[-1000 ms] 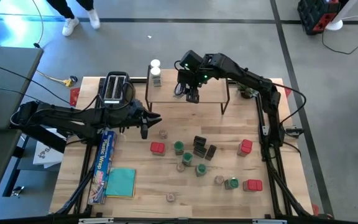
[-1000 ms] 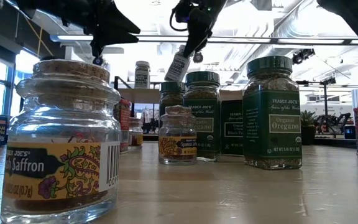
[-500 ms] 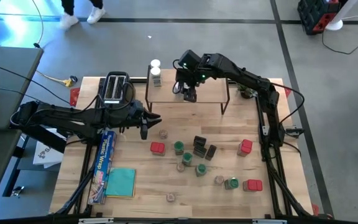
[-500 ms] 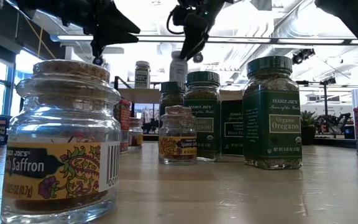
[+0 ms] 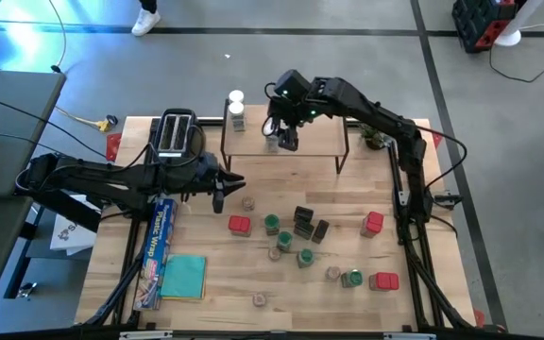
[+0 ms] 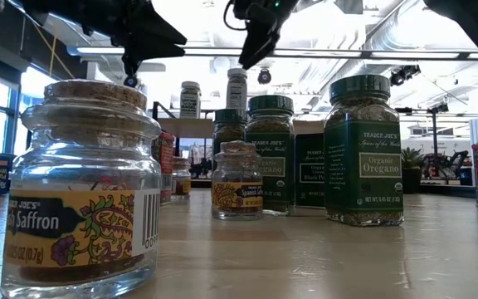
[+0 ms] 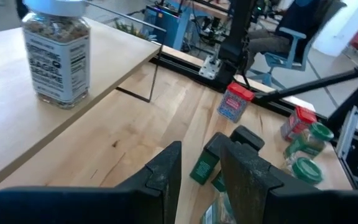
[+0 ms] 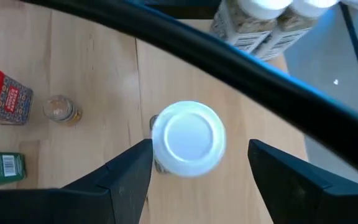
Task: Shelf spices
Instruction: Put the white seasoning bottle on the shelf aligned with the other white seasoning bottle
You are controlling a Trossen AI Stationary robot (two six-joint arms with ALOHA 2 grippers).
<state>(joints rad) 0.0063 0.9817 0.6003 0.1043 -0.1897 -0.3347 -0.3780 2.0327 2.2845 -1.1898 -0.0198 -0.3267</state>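
The right arm reaches across the far end of the table (image 5: 111, 283), its right hand (image 5: 285, 138) poised above the wooden shelf (image 5: 319, 144) with fingers (image 8: 120, 177) spread wide, directly over a white-lidded spice jar (image 8: 188, 139) that stands upright on the shelf top, not gripped. Two more white-lidded jars (image 5: 236, 106) stand together at the shelf's far left corner. The left arm stretches well above the table beside the black toaster (image 5: 175, 133), its left hand (image 5: 220, 188) held just off the shelf's near left corner, fingers (image 7: 166, 171) slightly parted and empty. The remaining spices, among them green-lidded jars (image 5: 272, 225), red tins (image 5: 240, 225) and black boxes (image 5: 303, 221), are scattered on the table in front of the shelf.
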